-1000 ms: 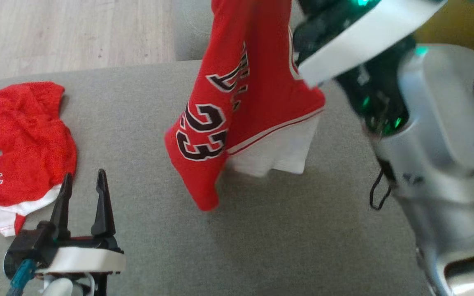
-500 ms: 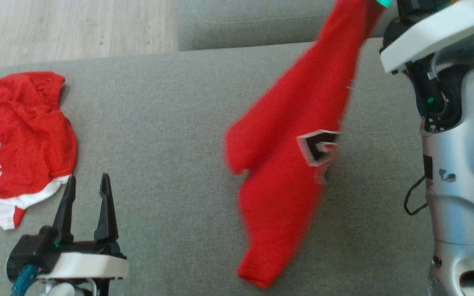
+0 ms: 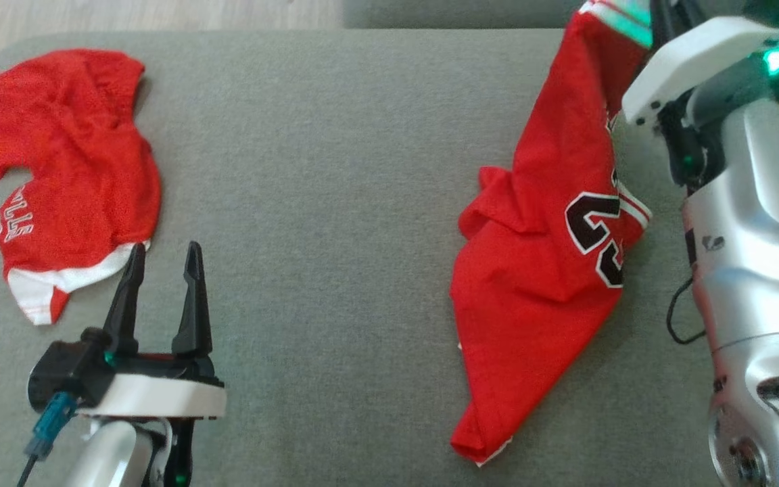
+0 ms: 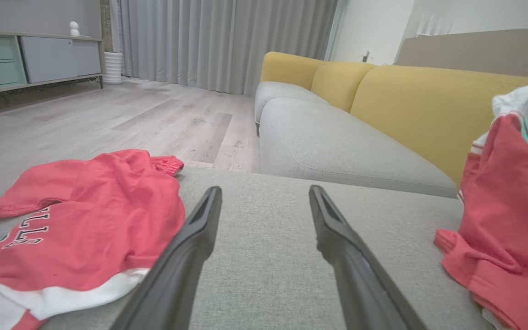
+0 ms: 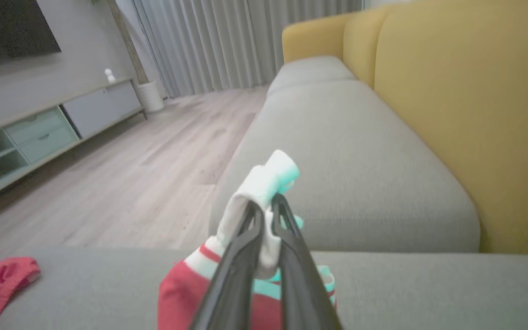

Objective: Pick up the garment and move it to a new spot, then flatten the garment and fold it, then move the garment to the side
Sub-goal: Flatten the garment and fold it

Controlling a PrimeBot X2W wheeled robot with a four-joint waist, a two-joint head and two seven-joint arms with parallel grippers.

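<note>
The garment (image 3: 552,270) is a red jersey with a black number and white trim. It hangs at the right of the head view, its lower half crumpled on the grey cushion (image 3: 335,203). My right gripper (image 5: 266,204) is shut on the garment's white hem (image 5: 264,183), holding that edge up above the cushion. The right wrist (image 3: 694,61) sits at the top right. My left gripper (image 3: 163,267) stands open and holds nothing, low over the cushion's front left. In the left wrist view the garment (image 4: 507,206) droops at the right, beyond my left gripper (image 4: 264,192).
A second red garment (image 3: 65,169) lies crumpled at the cushion's left end, just beyond my left fingers. A grey sofa seat (image 5: 351,174) with a yellow backrest (image 5: 475,114) runs on behind. Wooden floor (image 4: 108,114) and a low cabinet (image 4: 25,59) lie past the cushion's edge.
The head camera has shifted. The garment has swung right and come down, so its lower half now rests on the cushion. The left gripper has stayed open in place.
</note>
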